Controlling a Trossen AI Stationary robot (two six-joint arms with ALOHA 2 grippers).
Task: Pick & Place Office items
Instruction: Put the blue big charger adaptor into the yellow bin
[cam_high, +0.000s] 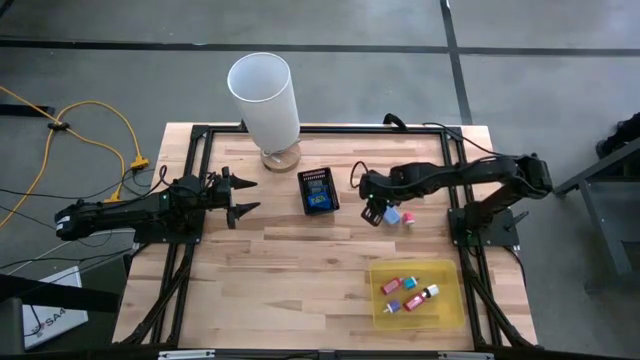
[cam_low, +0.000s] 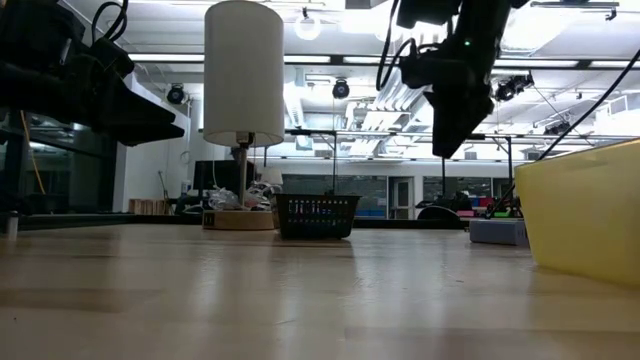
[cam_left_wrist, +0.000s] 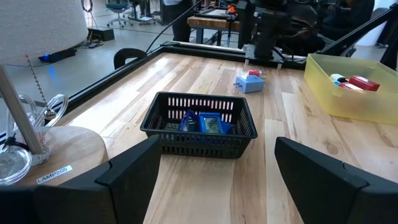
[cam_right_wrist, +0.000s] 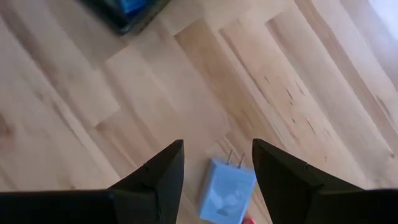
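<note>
Right gripper (cam_right_wrist: 217, 165): hangs above the counter with its fingers apart, nothing between them; the pale blue plug block shows on the wood below the gap.
Pale blue plug block (cam_right_wrist: 226, 191): lies flat on the counter, two metal prongs showing at one end; in the high view it sits just right of the black mesh basket, under the right gripper.
Red piece (cam_high: 408, 218): touching or just beside the pale blue block; too small to tell which.
Yellow tray (cam_high: 452, 315): near the counter's front right corner, holding several small red, blue and white pieces.
Black mesh basket (cam_high: 318, 191): mid-counter, with blue items inside.
Left gripper (cam_high: 242, 197): fingers spread wide, empty, left of the basket and pointed toward it.
Lamp (cam_high: 264, 96): white shade on a round wooden base, behind the basket.
Counter (cam_high: 280, 270): pale wood planks.
</note>
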